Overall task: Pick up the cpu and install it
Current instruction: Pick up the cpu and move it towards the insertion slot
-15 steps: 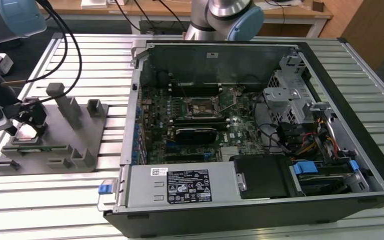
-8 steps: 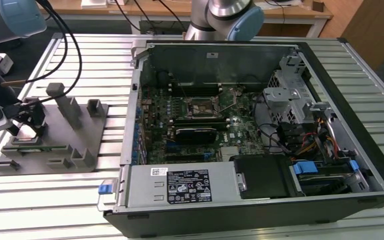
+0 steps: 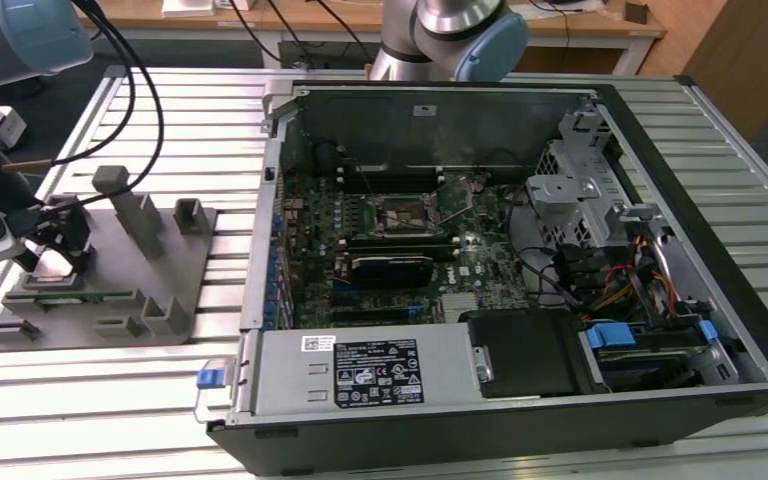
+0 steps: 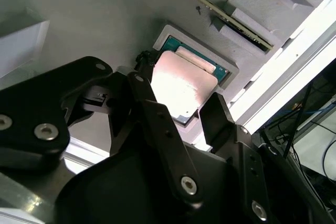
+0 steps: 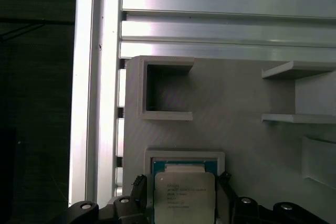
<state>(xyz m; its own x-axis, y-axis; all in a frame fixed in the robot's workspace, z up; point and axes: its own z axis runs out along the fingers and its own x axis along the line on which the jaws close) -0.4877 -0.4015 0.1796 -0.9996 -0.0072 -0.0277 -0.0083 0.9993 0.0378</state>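
The cpu (image 5: 184, 190), a square chip with a shiny silver top and a teal rim, lies in a shallow square pocket of the grey fixture block (image 5: 236, 145). My gripper (image 5: 184, 199) hangs straight over it, one black finger beside each of two opposite edges, closing on the chip. In the second wrist view the cpu (image 4: 181, 80) gleams between the fingers (image 4: 144, 72) of the gripper (image 4: 178, 88). In the exterior view my gripper (image 3: 48, 262) stands over the left edge of the fixture (image 3: 157, 270), on that view's left.
An open computer case (image 3: 744, 300) lies on the slatted metal table (image 3: 91, 420). Its motherboard's black cpu socket (image 3: 404, 213) sits near the middle. The fixture carries upright grey posts (image 3: 128, 205). Cables trail from the arm, and a second robot's base (image 3: 444, 40) stands behind the case.
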